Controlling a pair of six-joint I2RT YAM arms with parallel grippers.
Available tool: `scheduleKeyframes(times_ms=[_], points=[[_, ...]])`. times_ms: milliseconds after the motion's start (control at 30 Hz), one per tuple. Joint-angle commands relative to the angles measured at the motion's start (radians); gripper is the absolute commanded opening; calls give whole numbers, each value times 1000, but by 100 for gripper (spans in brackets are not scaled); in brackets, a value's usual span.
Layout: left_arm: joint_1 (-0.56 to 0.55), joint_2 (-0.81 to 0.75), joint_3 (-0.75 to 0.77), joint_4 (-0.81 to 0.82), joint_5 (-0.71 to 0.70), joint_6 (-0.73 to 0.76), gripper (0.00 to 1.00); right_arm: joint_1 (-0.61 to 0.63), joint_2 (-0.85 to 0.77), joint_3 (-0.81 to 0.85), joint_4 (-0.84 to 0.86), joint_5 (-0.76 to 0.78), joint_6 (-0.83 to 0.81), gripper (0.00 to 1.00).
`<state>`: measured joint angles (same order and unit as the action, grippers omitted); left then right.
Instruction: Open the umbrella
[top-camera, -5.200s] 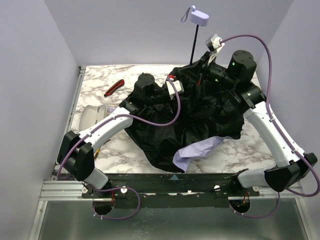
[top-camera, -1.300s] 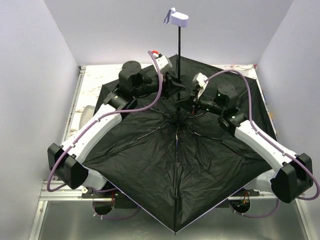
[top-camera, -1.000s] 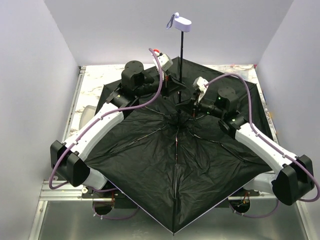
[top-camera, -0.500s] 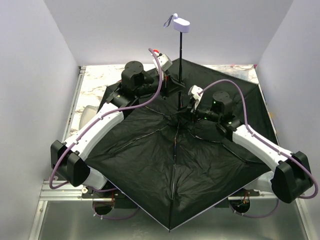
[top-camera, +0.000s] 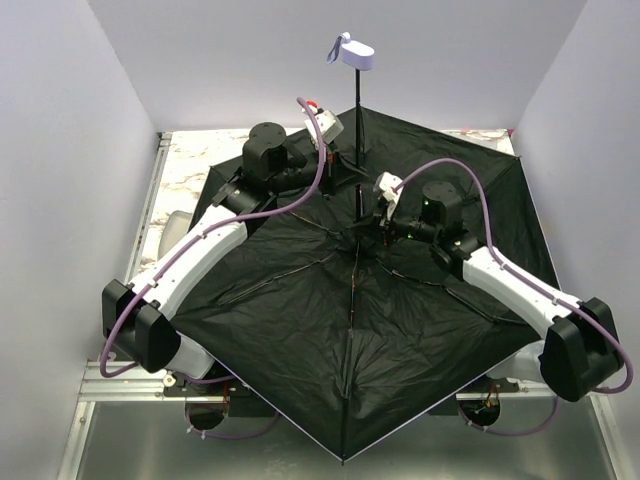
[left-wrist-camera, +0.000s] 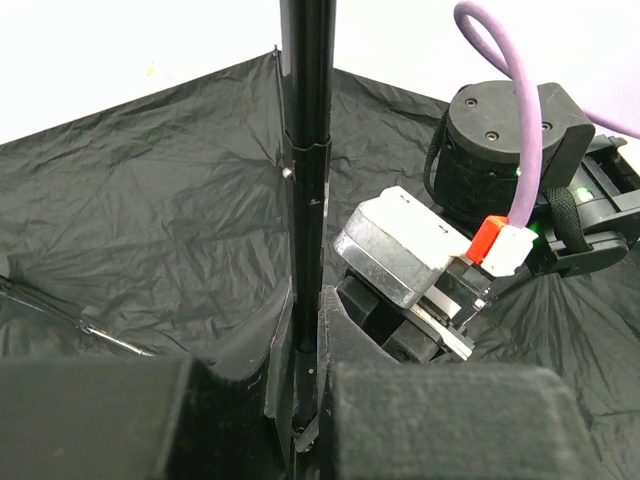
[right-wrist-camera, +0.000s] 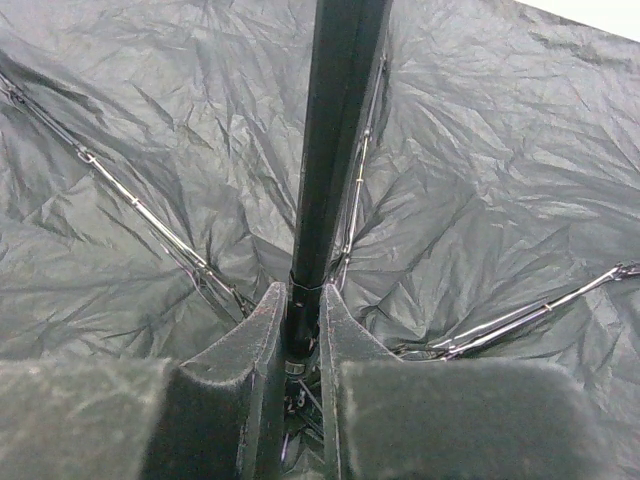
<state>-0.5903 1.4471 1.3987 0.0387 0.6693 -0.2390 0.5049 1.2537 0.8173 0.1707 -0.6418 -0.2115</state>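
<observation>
The umbrella (top-camera: 300, 320) lies spread open and upside down over the table, black lining up, thin metal ribs (right-wrist-camera: 140, 215) stretched out. Its black shaft (top-camera: 358, 140) stands upright with the small lavender handle (top-camera: 350, 53) at the top. My left gripper (top-camera: 340, 165) is shut on the shaft (left-wrist-camera: 305, 200) partway up. My right gripper (top-camera: 370, 225) is shut on the shaft (right-wrist-camera: 335, 150) lower down, close to the hub where the ribs meet. The right wrist (left-wrist-camera: 500, 150) shows in the left wrist view just beside the shaft.
The canopy covers most of the marble table (top-camera: 185, 160), which shows only at the back left and back right. A pale object (top-camera: 178, 228) peeks out at the canopy's left edge. Grey walls (top-camera: 60, 150) stand on three sides.
Five seconds ago the canopy was a crumpled heap; it is now spread open. In the last second the right gripper slid lower down the shaft toward the hub and the handle shifted slightly.
</observation>
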Motion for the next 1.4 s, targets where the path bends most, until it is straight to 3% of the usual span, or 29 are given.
scheduleKeyframes(times_ms=[0,300,1000,1367], points=[[15,-56,126,169,56,-72,0,6,77,-15,-236,21,-150,15],[23,-69,144,191,72,-50,0,6,121,-31,-303,24,-271,19],[48,-97,168,291,76,-129,0,6,209,-61,-313,5,-334,28],[59,-115,163,335,96,-102,0,6,282,-44,-437,-28,-438,27]])
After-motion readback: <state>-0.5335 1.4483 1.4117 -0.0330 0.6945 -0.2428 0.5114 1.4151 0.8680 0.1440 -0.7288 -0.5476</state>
